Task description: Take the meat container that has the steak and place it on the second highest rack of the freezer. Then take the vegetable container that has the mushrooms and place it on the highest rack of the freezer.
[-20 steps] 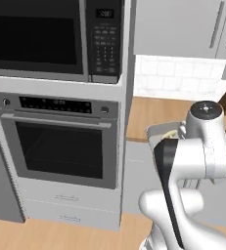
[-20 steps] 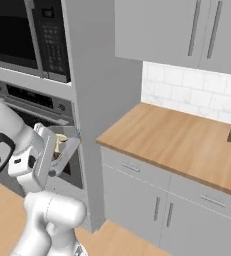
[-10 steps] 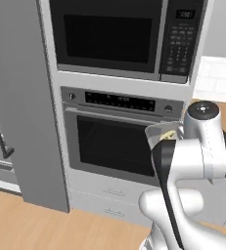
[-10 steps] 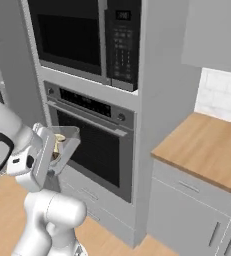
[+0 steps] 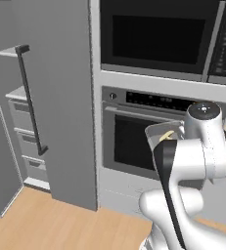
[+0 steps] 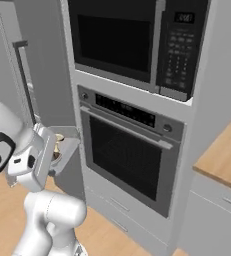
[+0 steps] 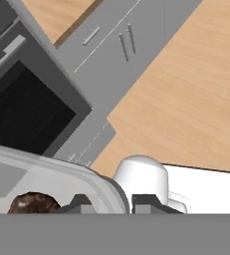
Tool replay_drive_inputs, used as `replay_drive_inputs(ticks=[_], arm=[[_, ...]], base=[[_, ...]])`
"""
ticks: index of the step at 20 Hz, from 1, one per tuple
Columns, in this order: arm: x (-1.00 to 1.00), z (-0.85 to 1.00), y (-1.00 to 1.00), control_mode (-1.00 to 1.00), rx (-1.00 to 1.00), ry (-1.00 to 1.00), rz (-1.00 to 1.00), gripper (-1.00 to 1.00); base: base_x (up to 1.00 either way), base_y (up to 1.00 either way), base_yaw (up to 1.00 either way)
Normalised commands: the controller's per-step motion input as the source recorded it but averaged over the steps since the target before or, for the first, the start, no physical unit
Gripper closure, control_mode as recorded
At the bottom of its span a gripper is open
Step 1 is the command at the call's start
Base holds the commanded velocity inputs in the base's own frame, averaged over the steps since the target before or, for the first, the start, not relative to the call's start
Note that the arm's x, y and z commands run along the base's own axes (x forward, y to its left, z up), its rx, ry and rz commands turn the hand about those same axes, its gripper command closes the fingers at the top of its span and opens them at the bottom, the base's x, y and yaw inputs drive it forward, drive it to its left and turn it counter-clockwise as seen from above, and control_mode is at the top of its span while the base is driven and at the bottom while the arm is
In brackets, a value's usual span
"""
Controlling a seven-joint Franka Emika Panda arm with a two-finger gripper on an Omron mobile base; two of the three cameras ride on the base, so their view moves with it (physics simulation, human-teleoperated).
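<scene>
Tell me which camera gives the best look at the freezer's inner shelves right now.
The left base view: the freezer stands open at the left, with the highest rack, the second highest rack and grey drawers below visible past its door. The right base view catches just the door's dark handle. The hand view faces the oven and floor.
</scene>
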Motion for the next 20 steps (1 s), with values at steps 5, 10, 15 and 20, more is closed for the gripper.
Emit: replay_drive_inputs(ticks=[5, 10, 15, 20], arm=[[0.0, 0.0, 0.0, 1.0, 0.0, 0.0, 0.0, 1.0], [0.0, 0.0, 0.0, 1.0, 0.0, 0.0, 0.0, 1.0], [0.0, 0.0, 0.0, 1.0, 0.0, 0.0, 0.0, 1.0], [0.0, 0.0, 0.0, 1.0, 0.0, 0.0, 0.0, 1.0]], base=[[0.14, 0.97, 0.0], [0.28, 0.99, -0.06], [0.28, 0.86, -0.11], [0.22, 0.61, -0.12]])
